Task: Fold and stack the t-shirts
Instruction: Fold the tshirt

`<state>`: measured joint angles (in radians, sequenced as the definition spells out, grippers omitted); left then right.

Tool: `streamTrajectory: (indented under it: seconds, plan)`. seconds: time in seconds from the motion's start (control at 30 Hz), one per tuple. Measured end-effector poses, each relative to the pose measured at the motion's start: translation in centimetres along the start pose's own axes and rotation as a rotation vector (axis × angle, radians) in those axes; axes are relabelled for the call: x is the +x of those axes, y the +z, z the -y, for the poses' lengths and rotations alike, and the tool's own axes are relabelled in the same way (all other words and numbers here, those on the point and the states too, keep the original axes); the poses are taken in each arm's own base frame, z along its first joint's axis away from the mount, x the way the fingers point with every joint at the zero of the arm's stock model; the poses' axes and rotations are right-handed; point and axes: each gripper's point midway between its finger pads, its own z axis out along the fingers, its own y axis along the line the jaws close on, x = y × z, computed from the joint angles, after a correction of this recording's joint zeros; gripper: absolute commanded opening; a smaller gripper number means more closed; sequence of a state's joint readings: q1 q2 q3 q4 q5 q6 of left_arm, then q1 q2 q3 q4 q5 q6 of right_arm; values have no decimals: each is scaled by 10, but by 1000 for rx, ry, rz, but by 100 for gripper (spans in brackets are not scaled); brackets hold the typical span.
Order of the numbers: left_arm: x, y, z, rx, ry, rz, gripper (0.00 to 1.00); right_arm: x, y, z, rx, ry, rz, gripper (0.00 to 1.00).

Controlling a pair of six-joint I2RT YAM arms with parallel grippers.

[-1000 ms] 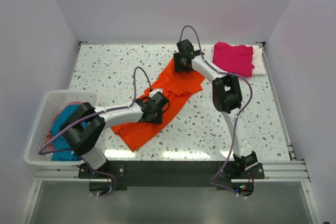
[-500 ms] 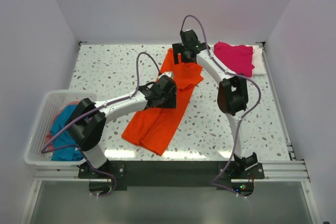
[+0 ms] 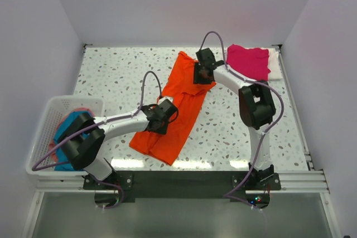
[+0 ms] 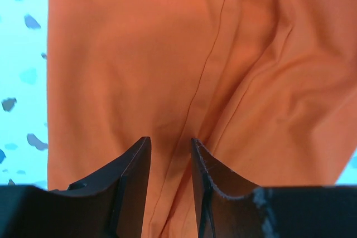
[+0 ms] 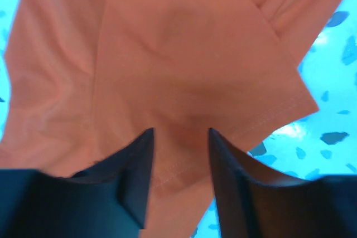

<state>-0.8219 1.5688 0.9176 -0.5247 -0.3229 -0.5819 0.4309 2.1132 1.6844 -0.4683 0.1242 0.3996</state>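
Note:
The orange t-shirt [image 3: 179, 101] lies as a long strip on the table, running from far centre to near left. My left gripper [image 3: 158, 117] sits low over its near half; in the left wrist view the jaws [image 4: 170, 140] stand a little apart over a fold ridge of orange cloth [image 4: 139, 54]. My right gripper [image 3: 199, 74] is over the shirt's far end, open, with a hemmed edge [image 5: 167, 54] showing between its jaws [image 5: 179, 130]. The magenta t-shirt [image 3: 248, 61] lies folded on the white t-shirt [image 3: 274, 63] at the far right. The teal t-shirt [image 3: 66, 132] is in the basket.
The white slatted basket [image 3: 43, 124] stands at the table's near left edge, with a bit of red cloth beside the teal one. Speckled tabletop [image 3: 117, 76] shows left of the orange shirt and between it and the folded pile.
The orange shirt was swung from a diagonal spread into a narrower strip. My left gripper pulled back toward the near left and my right gripper moved slightly right and nearer; both now stand open.

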Motion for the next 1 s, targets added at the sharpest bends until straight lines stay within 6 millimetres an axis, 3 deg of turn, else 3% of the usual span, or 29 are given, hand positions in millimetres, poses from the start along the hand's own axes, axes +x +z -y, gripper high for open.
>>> streamTrajectory:
  seconds: [0.17,0.33,0.53,0.57,0.73,0.87,1.0]
  plan:
    - [36,5,-3,-16,56,-64,37,28,36,4,18,1,-80,31]
    - [42,2,19,35,72,-48,36,4,51,-6,5,-15,-38,31]
    - [39,1,57,133,21,-30,36,-25,73,-9,14,-84,12,46]
    - [35,2,64,151,7,-27,36,-30,77,-9,17,-100,18,54]
    - [18,5,98,243,-45,-20,41,-58,92,-10,17,-166,66,80]
    - [13,4,112,289,-54,-33,47,-61,92,-3,25,-205,62,97]
    - [11,0,119,317,-52,-46,56,-63,85,0,29,-212,62,99]
